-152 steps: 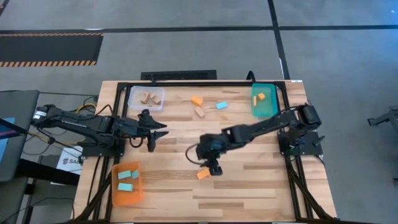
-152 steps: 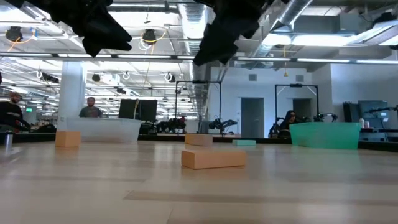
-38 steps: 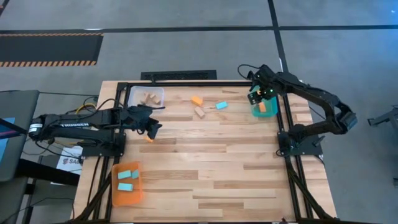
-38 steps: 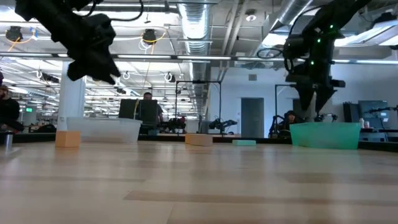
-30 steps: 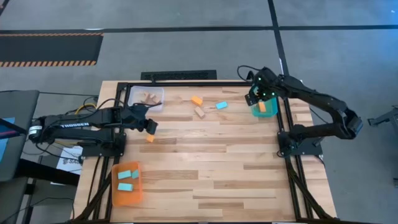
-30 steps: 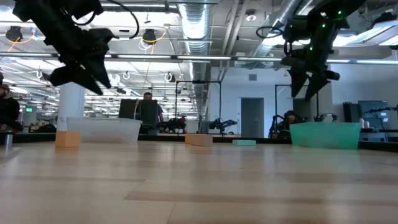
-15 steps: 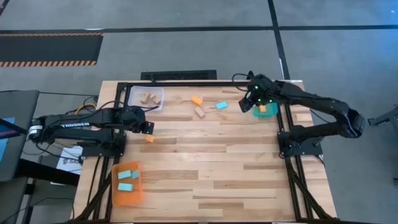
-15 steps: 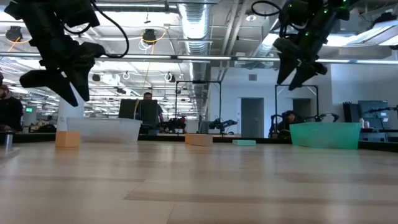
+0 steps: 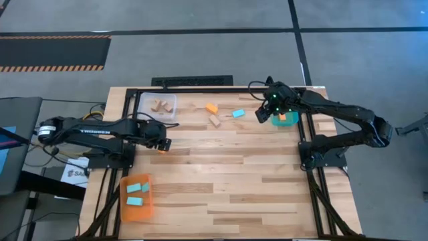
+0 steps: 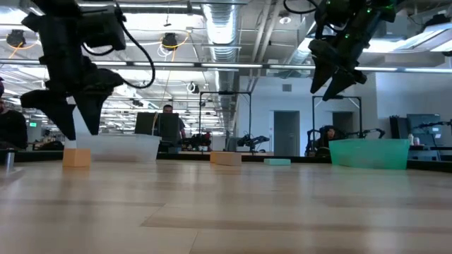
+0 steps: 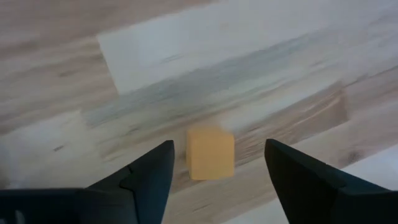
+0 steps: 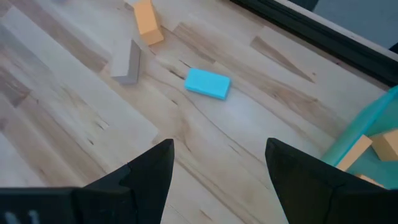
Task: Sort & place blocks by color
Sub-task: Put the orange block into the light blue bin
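Observation:
My left gripper (image 9: 162, 142) is open and points down over an orange block (image 11: 210, 154) that lies flat on the table near its left side. In the left wrist view its fingers stand on either side of the block, and in the low view the gripper (image 10: 81, 132) hangs just above the block (image 10: 76, 156). My right gripper (image 9: 264, 112) is open and in the air by the left rim of the teal tray (image 9: 291, 120). Ahead of it a light blue block (image 12: 207, 83), a tan block (image 12: 127, 61) and an orange block (image 12: 145, 20) lie on the table.
The clear tray (image 9: 158, 105) at the far left holds tan blocks. An orange tray (image 9: 136, 197) at the near left holds light blue blocks, and the teal tray holds orange blocks (image 12: 357, 149). A black frame runs along the table's edges. People show in the room behind the table.
My left gripper has come down and tipped to point at the table, ending just above the orange block. My right gripper has moved from over the middle of the table to the teal tray's left rim.

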You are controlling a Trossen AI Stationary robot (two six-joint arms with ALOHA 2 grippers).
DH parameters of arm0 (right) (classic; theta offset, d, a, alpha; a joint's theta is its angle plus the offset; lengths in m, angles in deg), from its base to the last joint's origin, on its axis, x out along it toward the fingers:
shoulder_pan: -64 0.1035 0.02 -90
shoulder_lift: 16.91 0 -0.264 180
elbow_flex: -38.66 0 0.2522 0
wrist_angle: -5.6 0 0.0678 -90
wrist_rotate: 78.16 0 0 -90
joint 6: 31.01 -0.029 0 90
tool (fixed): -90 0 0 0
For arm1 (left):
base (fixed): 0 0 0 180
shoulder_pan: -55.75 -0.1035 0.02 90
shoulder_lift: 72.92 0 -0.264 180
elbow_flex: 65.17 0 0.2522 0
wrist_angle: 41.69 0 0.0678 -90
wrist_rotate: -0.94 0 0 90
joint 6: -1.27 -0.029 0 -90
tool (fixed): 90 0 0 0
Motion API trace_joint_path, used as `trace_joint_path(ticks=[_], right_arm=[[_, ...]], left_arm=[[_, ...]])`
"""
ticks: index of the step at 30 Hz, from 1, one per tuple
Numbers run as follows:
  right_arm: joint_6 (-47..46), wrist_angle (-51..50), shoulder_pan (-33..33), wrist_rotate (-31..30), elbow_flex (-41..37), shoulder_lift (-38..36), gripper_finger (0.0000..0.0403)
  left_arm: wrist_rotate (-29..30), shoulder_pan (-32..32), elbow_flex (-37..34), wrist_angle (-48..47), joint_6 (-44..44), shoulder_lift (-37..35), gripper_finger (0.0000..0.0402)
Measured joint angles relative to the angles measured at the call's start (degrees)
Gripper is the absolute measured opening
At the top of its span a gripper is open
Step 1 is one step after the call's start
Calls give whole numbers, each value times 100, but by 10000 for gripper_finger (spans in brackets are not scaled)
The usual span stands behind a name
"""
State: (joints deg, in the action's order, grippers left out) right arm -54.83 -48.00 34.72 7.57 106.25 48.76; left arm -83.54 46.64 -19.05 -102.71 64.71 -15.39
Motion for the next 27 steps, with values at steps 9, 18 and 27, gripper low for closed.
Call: trace_joint_path(ticks=[9, 18, 27], right_arm=[[142, -3, -7, 0, 0, 0, 276], [297, -24, -11, -2, 0, 0, 276], [351, -59, -11, -2, 0, 0, 276]], left_arm=[[-123, 166, 0, 218, 3, 831, 255], [-178, 259, 0, 450, 127, 1347, 247], [-79, 278, 0, 487, 146, 1465, 134]])
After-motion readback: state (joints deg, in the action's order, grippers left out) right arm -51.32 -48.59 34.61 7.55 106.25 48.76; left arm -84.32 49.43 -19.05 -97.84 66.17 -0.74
